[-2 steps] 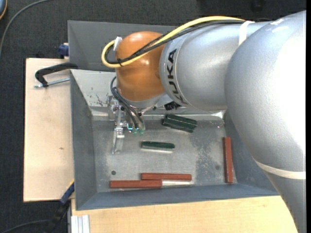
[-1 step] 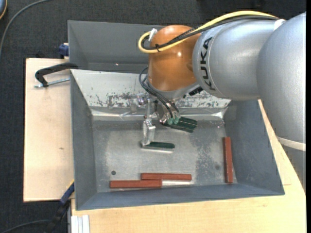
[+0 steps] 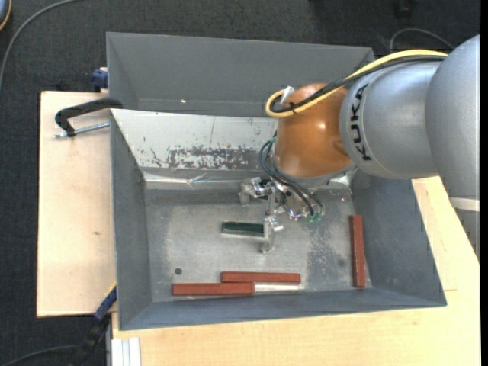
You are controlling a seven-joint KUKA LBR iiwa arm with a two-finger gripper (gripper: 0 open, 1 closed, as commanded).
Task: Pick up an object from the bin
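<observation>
The jaws hung just right of the dark green bar (image 3: 241, 228), seemingly placed to grip it; their opening couldn't be told.

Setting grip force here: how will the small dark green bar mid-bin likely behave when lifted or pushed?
The dark green bar looks straight and sharp-edged, so probably stiff, not floppy. It lies flat on the bin floor, so a push would likely slide it, not roll it. Being slim, it is probably light.
</observation>
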